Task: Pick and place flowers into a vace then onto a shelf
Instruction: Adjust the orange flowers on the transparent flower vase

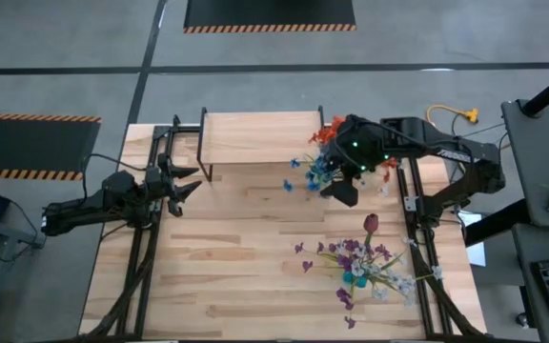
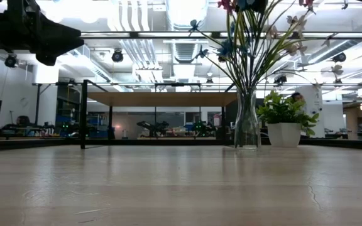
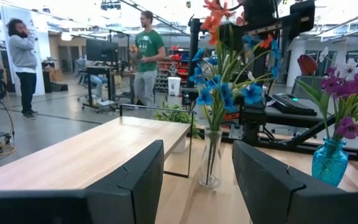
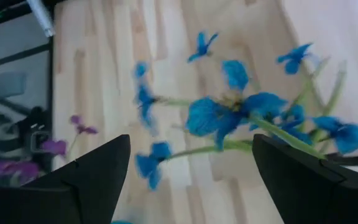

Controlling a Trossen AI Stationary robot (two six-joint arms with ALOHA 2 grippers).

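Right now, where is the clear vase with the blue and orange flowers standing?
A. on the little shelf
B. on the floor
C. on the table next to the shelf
C: the clear vase stands on the table beside the shelf, whose board holds nothing in the left wrist view.

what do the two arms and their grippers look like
Both arms are dark, nearly black, jointed segments with black cables along them. The left gripper ends in two pointed dark fingers, broad flat matte wedges seen close up. The right gripper is the same build; small green lights glow on its wrist.
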